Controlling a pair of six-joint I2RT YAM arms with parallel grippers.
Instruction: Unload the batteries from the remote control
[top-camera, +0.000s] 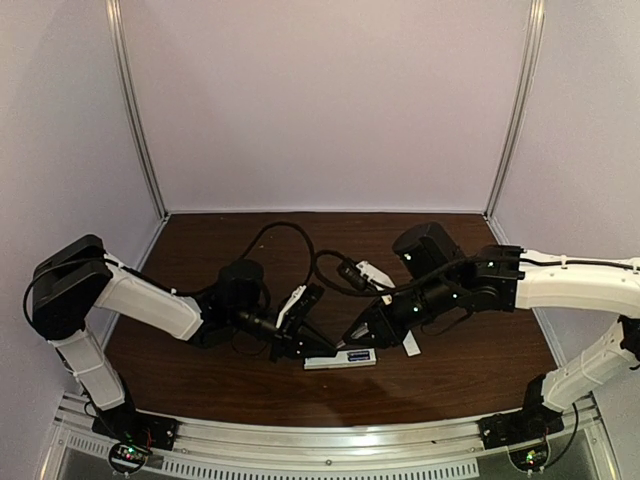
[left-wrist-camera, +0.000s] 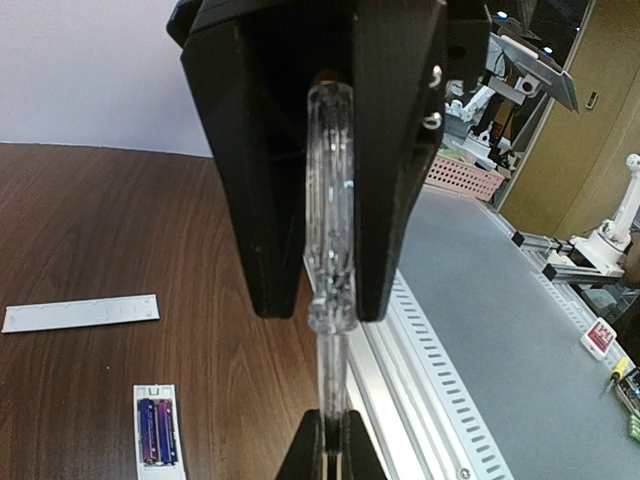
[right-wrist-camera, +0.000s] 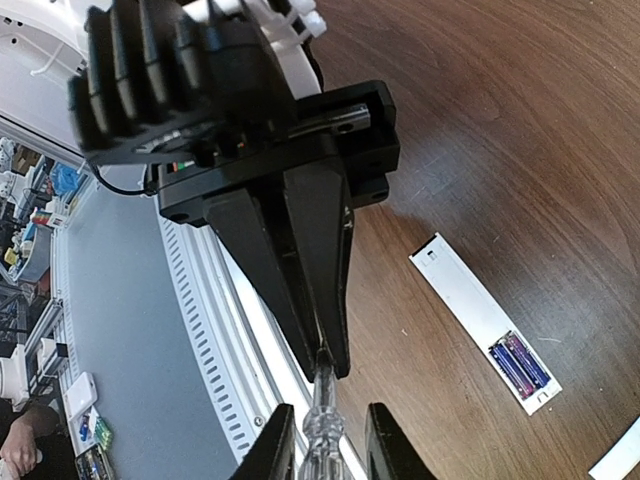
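Observation:
The white remote control (right-wrist-camera: 460, 300) lies on the brown table with its bay uncovered, and two blue-purple batteries (right-wrist-camera: 520, 365) sit side by side in it. They show again in the left wrist view, batteries (left-wrist-camera: 157, 430) in the remote control (left-wrist-camera: 155, 392). A clear-handled screwdriver (left-wrist-camera: 330, 250) hangs level above the table. My left gripper (left-wrist-camera: 333, 440) is shut on its metal shaft. My right gripper (right-wrist-camera: 325, 445) has a finger on either side of the clear handle, with a narrow gap showing on each side. From above, both grippers meet just over the remote control (top-camera: 325, 361).
The flat white cover strip (left-wrist-camera: 80, 313) lies loose on the table beyond the remote. The slotted aluminium rail (right-wrist-camera: 215, 330) runs along the table's near edge. Black cables (top-camera: 300, 240) loop behind the arms.

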